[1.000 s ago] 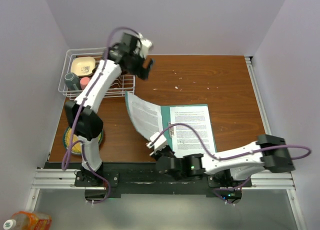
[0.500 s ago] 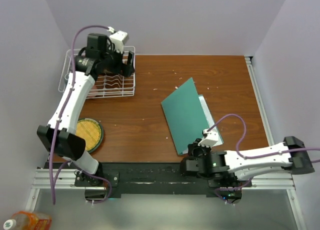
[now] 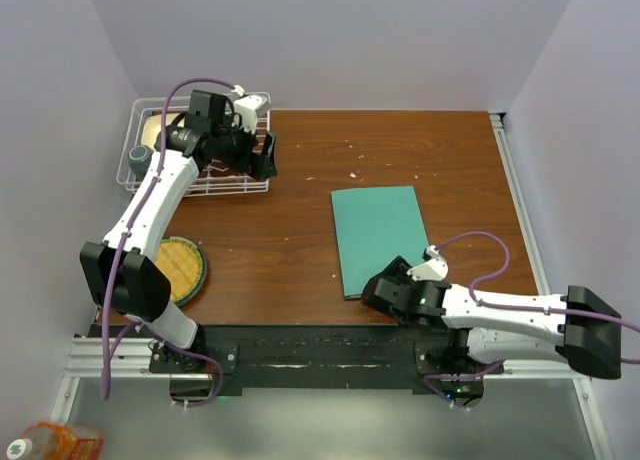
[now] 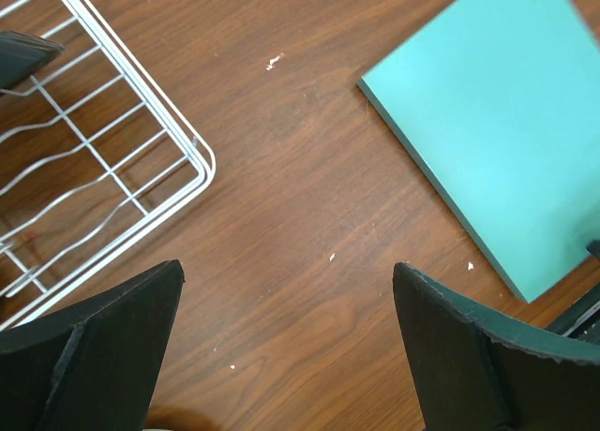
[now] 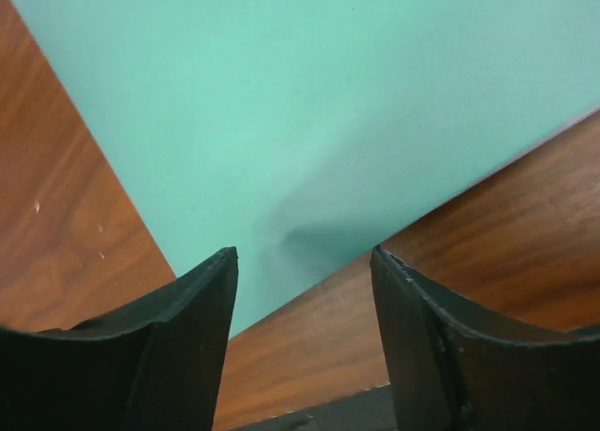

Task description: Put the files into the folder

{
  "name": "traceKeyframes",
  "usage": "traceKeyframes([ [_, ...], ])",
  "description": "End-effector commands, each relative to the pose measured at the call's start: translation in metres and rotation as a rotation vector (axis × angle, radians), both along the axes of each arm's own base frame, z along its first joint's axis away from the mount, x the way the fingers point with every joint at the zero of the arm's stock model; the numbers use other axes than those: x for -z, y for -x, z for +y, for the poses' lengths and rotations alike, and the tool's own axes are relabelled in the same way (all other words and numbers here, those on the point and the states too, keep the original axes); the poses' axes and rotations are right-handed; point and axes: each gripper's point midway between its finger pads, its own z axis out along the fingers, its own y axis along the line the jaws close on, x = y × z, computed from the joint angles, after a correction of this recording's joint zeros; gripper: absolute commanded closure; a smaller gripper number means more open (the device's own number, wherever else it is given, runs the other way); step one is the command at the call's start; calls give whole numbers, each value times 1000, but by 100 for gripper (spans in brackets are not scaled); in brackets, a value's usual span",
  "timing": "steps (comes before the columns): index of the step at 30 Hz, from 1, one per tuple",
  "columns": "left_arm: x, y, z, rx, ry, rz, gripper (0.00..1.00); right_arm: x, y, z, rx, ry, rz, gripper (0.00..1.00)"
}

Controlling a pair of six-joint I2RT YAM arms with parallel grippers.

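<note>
Closed since half a second ago: the folder (image 3: 378,235), then tilted up, now lies shut and flat on the table (image 3: 300,250).
At the folder's 7 o'clock corner the right gripper (image 3: 378,288) has its jaws parted, released and holding nothing. At 10 o'clock from the folder, beside the wire rack (image 3: 255,187), the left gripper (image 3: 268,160) hangs with jaws spread wide, empty.
</note>
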Motion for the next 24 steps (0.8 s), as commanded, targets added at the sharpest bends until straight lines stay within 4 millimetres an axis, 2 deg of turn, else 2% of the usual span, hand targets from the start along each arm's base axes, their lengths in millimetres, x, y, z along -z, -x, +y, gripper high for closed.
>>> traceKeyframes([
  [1,-11,5,-4,44,17,-54,0,-16,-18,57,-132,-189,36,35],
  [2,-9,5,-4,46,14,-51,0,-24,-26,67,-165,-210,36,34],
  [3,-8,6,-4,51,13,-50,0,-20,-22,83,-250,-226,100,40],
  [4,-5,6,-5,56,15,-43,0,-21,-24,89,-334,-181,105,45],
  [5,-3,7,-5,65,15,-40,0,-42,-34,101,-359,-181,88,48],
  [6,-2,8,-6,69,15,-39,0,-47,-36,101,-373,-139,99,48],
  [7,4,10,-6,69,14,-27,0,-42,-36,88,-379,-24,127,48],
  [8,7,10,-6,71,14,-22,0,-62,-44,93,-378,-21,95,47],
  [9,9,10,-6,72,12,-24,0,-67,-48,87,-369,5,83,48],
  [12,20,13,-7,81,11,3,0,-83,-72,59,-298,37,42,54],
  [13,25,14,-6,80,10,15,0,-87,-88,40,-250,51,28,56],
  [15,26,16,-8,91,9,16,0,-86,-105,16,-194,99,14,57],
  [16,27,17,-9,93,9,19,0,-83,-119,-5,-145,133,21,59],
  [19,29,20,-8,98,3,23,0,-63,-137,-32,-108,195,78,63],
  [21,31,25,-8,108,0,30,0,-59,-141,-37,-131,247,79,63],
  [24,37,35,-5,120,-9,33,0,-69,-149,-15,-290,225,-1,51],
])
